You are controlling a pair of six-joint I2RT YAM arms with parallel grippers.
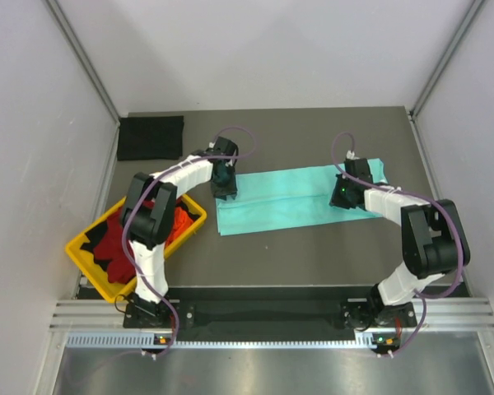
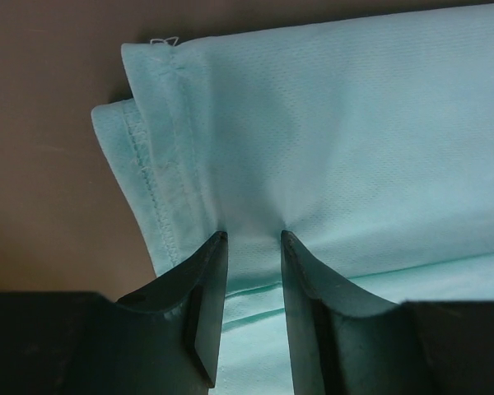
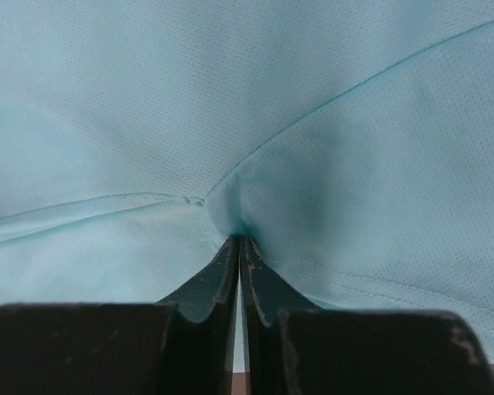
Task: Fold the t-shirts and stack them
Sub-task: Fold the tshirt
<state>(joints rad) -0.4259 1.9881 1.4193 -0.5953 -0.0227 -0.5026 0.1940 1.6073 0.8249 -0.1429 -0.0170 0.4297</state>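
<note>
On the dark, matte worktop (image 1: 313, 263), closed in by plain white walls (image 1: 255, 49) on the left, right and far sides, the mint-teal t-shirt (image 1: 288, 202) lies folded into a long band across the middle. The left pincer (image 1: 225, 188) is at the band's left end. Its fingers stand slightly apart, with the tips set on the cloth just inside the stitched hem and a small pucker between them. The right pincer (image 1: 343, 196) is about a third of the way in from the right end, clamped together on a pinch of the same shirt, with creases running into its tips. A folded black t-shirt (image 1: 151, 137) lies flat in the far left corner. At the near left, a yellow tray (image 1: 86, 271) holds a red t-shirt (image 1: 115, 243), an orange t-shirt (image 1: 181, 224) and some black cloth. A ribbed metal rail (image 1: 272, 317) runs along the near edge.
</note>
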